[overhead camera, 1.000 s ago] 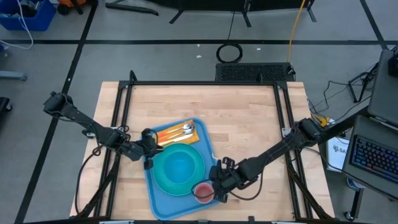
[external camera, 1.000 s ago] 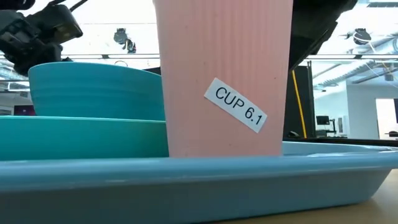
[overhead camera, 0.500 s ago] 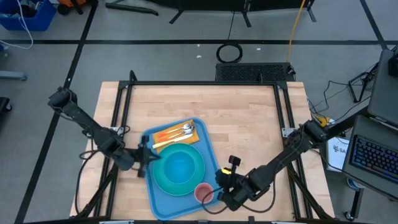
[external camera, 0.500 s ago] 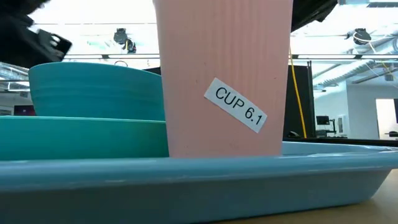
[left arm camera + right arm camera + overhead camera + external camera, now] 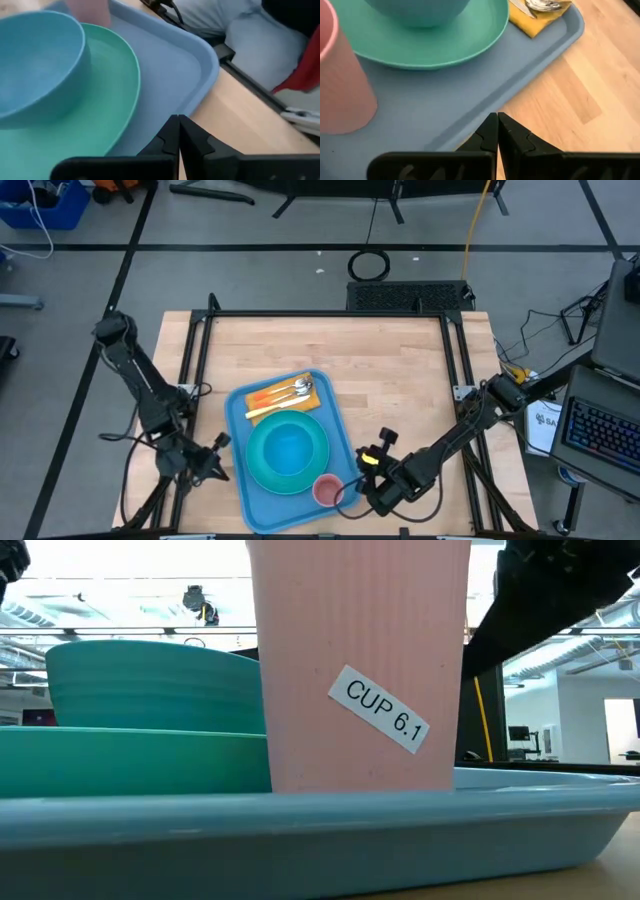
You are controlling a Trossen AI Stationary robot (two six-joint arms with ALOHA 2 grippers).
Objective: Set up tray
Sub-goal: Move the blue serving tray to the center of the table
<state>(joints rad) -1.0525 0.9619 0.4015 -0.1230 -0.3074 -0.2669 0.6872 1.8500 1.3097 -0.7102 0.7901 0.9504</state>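
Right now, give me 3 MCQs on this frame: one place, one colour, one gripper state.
1. Where does the pink cup stand?
A. on the bare table
B. on the tray, by its near edge
C. inside the bowl

2. What colour is the plate under the blue bowl?
A. turquoise green
B. yellow
C. white

3. How are the left gripper and right gripper?
A. both open
B. left gripping the tray
C. both shut, holding nothing

Key: 1 B, the cup sits inside the tray's rim; 2 A, a green rim shows around the bowl; 3 C, each wrist view shows the fingers pressed together off the tray.
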